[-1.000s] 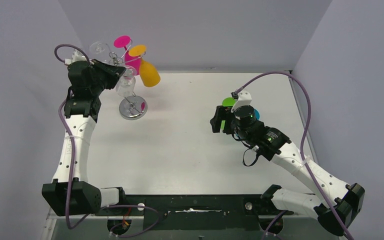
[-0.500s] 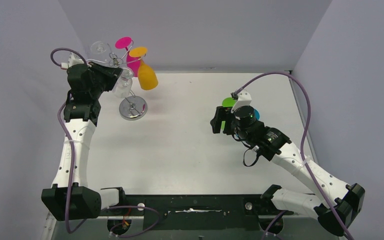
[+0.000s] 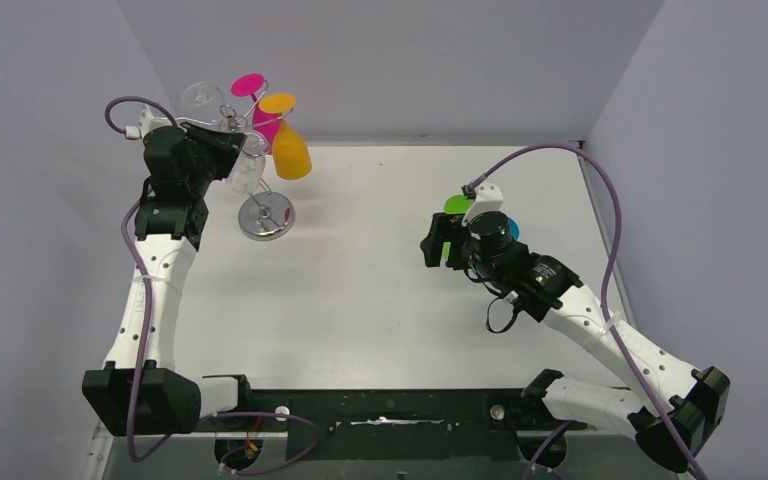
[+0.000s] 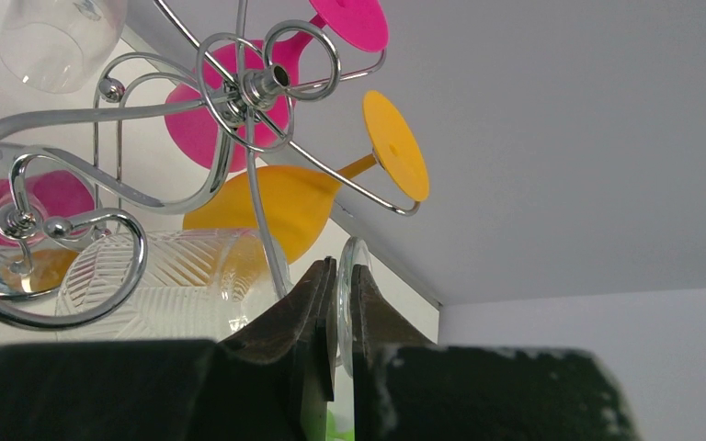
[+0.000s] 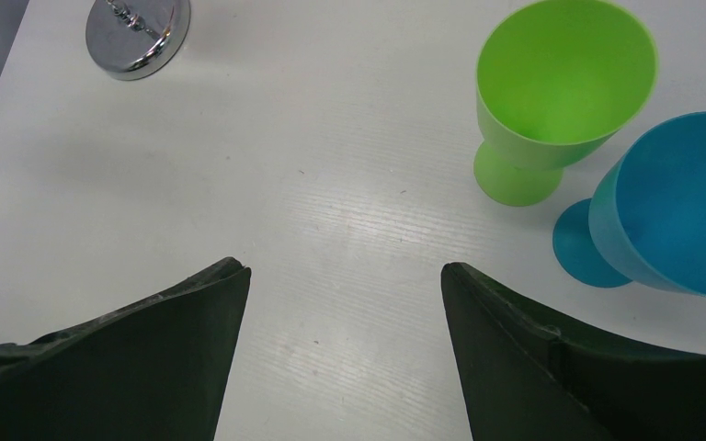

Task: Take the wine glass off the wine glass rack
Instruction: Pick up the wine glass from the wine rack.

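The wine glass rack (image 3: 265, 216) stands at the table's back left, a silver wire stand with scroll arms (image 4: 248, 87) and a round shiny base. A clear patterned wine glass (image 4: 165, 285) hangs bowl down among its arms, next to the stem (image 3: 250, 170). My left gripper (image 3: 228, 150) is up at the rack's top, shut (image 4: 342, 268) on the thin clear foot of that glass, seen edge-on between the jaws. My right gripper (image 3: 440, 245) hovers open over the table's right half with nothing between its fingers (image 5: 345, 266).
A pink glass (image 3: 260, 115), an orange glass (image 3: 290, 152) and another clear glass (image 3: 200, 97) hang on the rack. A green cup (image 5: 561, 83) and a blue cup (image 5: 680, 202) stand upright on the table by the right gripper. Walls close in on the left, back and right.
My left gripper has stayed almost in place with the clear glass, and the hanging orange glass has swung a little to the left. The right arm has not moved.
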